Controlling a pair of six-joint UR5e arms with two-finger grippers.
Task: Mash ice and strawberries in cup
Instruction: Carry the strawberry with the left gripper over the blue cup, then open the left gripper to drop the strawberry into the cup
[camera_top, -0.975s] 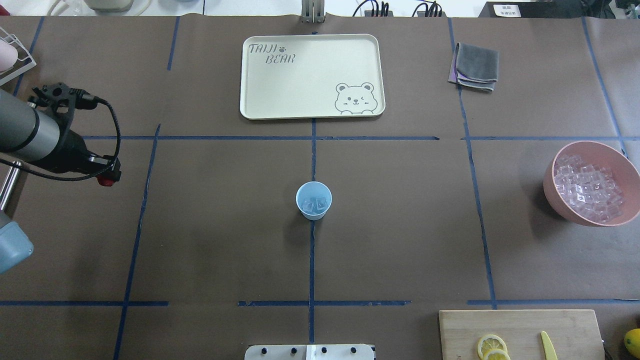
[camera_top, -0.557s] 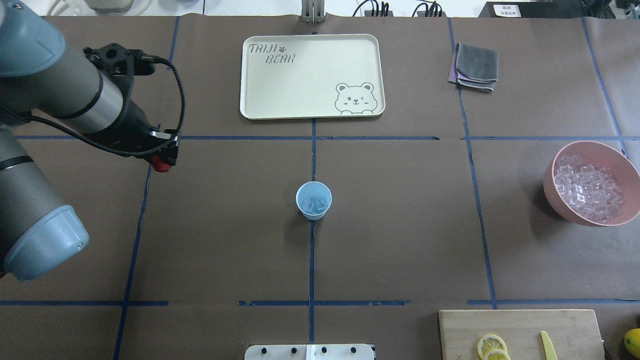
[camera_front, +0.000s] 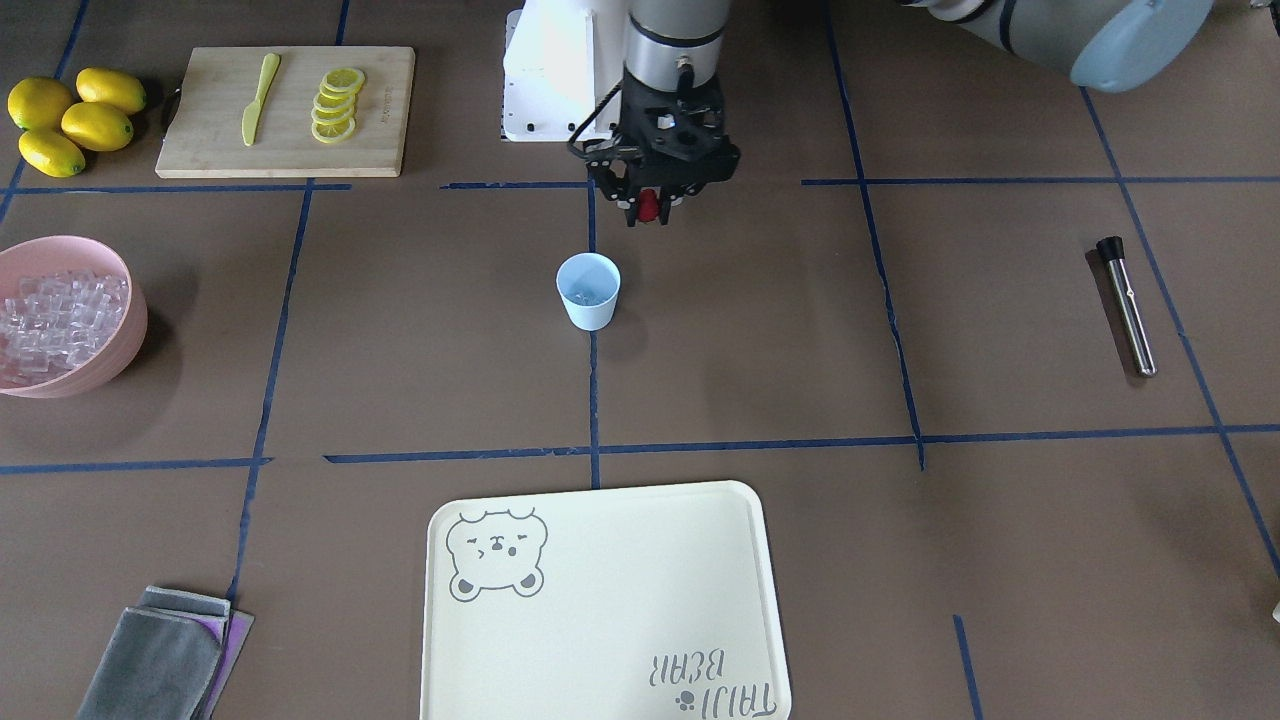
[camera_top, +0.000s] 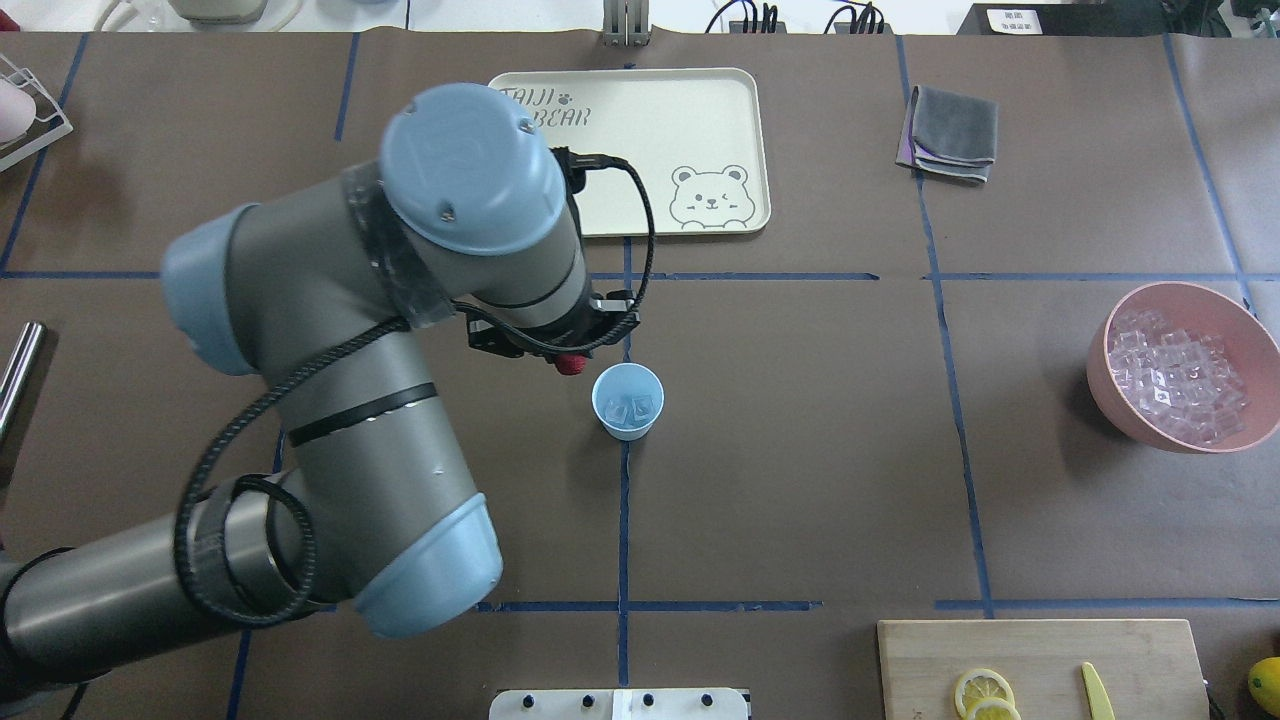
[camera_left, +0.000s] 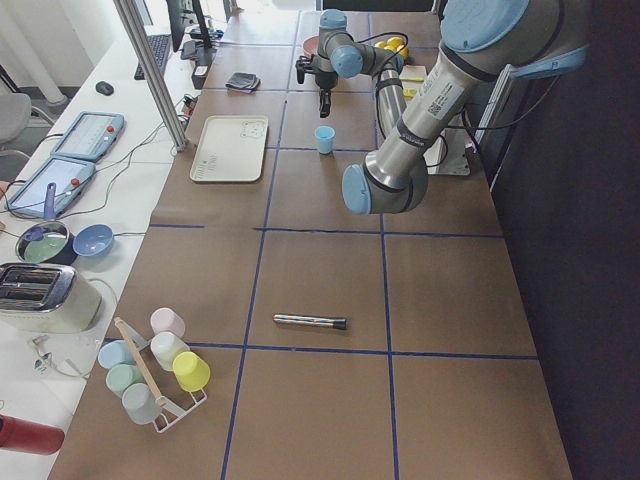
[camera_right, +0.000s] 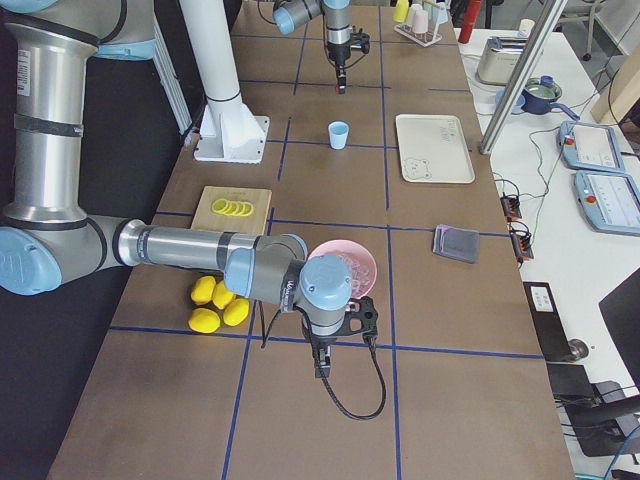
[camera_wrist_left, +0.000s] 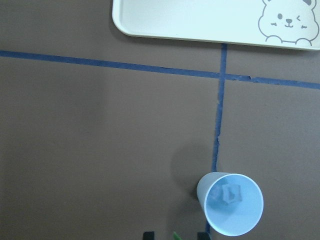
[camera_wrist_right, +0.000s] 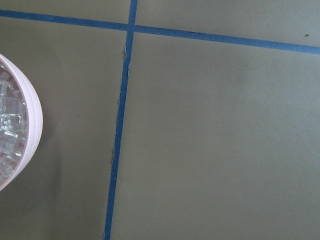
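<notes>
The light blue cup (camera_top: 627, 400) stands upright at the table's middle, also in the front view (camera_front: 588, 290) and the left wrist view (camera_wrist_left: 231, 204). A few clear ice cubes (camera_top: 632, 409) lie inside it. My left gripper (camera_top: 570, 360) is shut on the small red strawberry (camera_top: 571, 367) and hangs above the table just to the robot's left of the cup; the front view (camera_front: 650, 205) shows it too. The strawberry's green top (camera_wrist_left: 175, 235) peeks between the fingertips. My right gripper (camera_right: 322, 368) hangs by the pink bowl; I cannot tell if it is open.
A pink bowl (camera_top: 1110, 385) of ice cubes sits at the right. A cream bear tray (camera_top: 700, 110) lies beyond the cup. A metal muddler (camera_front: 1127, 305) lies on the robot's left. A cutting board (camera_front: 200, 140) holds lemon slices and a knife. Lemons (camera_front: 70, 120) and a grey cloth (camera_top: 952, 130) lie near edges.
My left arm has swung from the table's far left to the middle, carrying the strawberry to just beside the cup. The cup and ice have not moved.
</notes>
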